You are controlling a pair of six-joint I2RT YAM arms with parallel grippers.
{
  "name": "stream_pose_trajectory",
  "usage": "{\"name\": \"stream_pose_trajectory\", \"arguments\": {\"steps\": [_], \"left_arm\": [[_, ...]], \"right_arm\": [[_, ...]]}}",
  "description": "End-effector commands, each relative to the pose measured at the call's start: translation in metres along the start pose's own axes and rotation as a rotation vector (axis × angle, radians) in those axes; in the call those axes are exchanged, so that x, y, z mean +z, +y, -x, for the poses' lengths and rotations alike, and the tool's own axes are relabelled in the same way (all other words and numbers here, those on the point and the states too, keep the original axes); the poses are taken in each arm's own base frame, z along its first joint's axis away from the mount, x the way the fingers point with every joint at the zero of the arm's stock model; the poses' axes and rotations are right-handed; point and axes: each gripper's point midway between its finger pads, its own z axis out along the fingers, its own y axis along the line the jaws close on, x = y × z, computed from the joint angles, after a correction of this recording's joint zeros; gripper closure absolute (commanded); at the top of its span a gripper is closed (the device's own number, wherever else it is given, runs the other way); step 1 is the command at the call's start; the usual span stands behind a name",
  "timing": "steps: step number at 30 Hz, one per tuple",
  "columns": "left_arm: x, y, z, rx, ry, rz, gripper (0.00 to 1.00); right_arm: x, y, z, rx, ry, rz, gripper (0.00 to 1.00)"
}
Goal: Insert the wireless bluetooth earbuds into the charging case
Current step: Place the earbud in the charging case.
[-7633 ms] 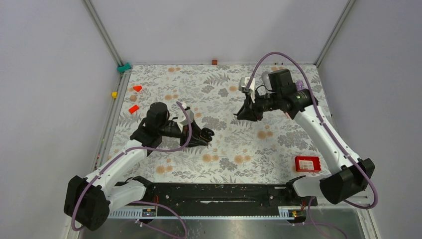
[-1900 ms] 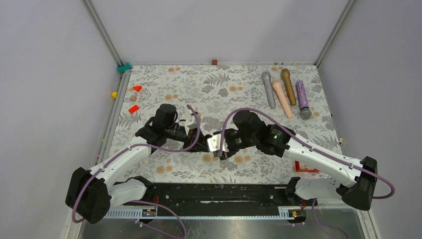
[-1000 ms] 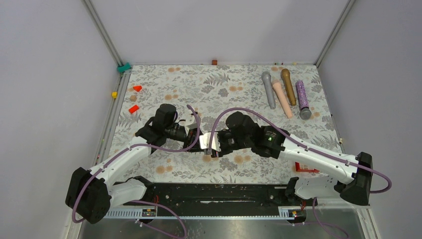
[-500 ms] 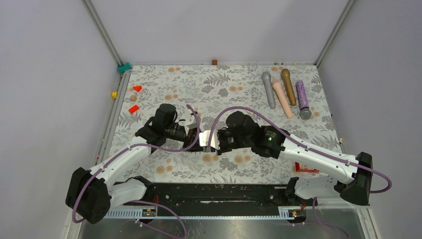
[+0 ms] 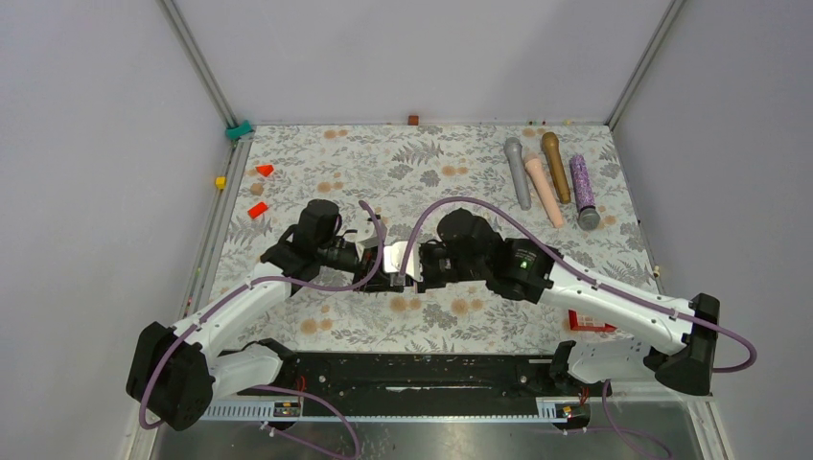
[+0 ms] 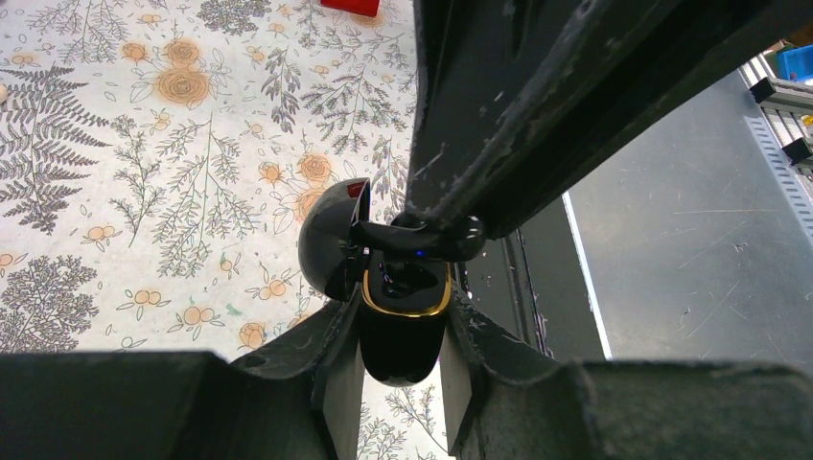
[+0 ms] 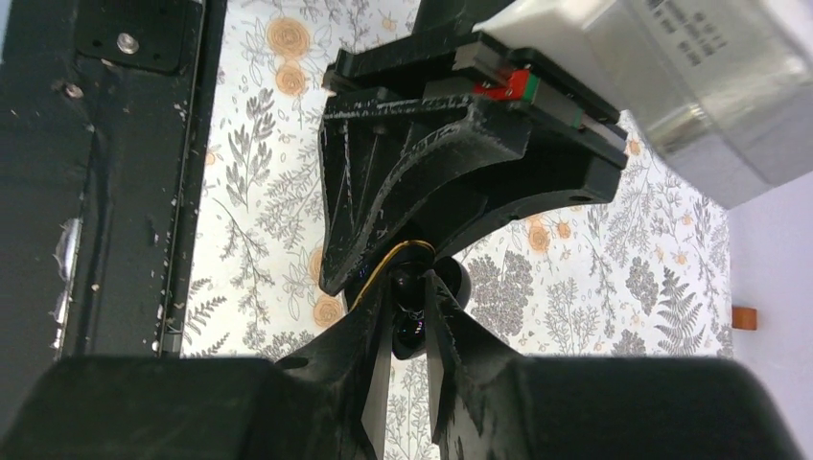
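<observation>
Between left gripper (image 6: 401, 331) fingers, clamping charging case (image 6: 403, 355) firmly, lid open. At right gripper (image 7: 409, 295) tips, pinching earbud (image 7: 410, 331) just over case mouth; best lowering straight, slowly, releasing only once seated.

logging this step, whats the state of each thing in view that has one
charging case: lid open, clamped between the left fingers
earbud: pinched by the right fingers at the case's open mouth; whether it is seated, cannot tell
left fingers: shut on the charging case
right fingers: shut on the earbud
four cylinders: lying flat, far right
</observation>
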Motion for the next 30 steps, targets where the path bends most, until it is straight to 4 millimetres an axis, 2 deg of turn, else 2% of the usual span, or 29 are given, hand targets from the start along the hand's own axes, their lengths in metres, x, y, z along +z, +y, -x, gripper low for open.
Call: {"name": "stream_pose_trajectory", "arguments": {"steps": [1,11,15,22,30], "left_arm": [[-0.001,-0.001,0.021,0.104,-0.044,-0.026,1.0],[-0.006,-0.009,0.028,0.153,-0.065,-0.043,1.0],[-0.007,-0.01,0.031,0.183,-0.07,-0.034,1.0],[-0.009,-0.007,0.044,0.208,-0.087,-0.006,1.0],[-0.011,0.014,0.069,0.214,-0.09,0.091,1.0]], "right_arm": [[-0.013,-0.009,0.033,0.087,-0.101,0.006,0.84],[-0.028,0.001,0.053,0.306,-0.269,0.166,0.84],[-0.031,-0.005,0.057,0.416,-0.344,0.203,0.84],[-0.042,-0.027,0.08,0.578,-0.524,0.276,0.84],[-0.059,-0.069,0.092,0.729,-0.676,0.319,0.84]]}}
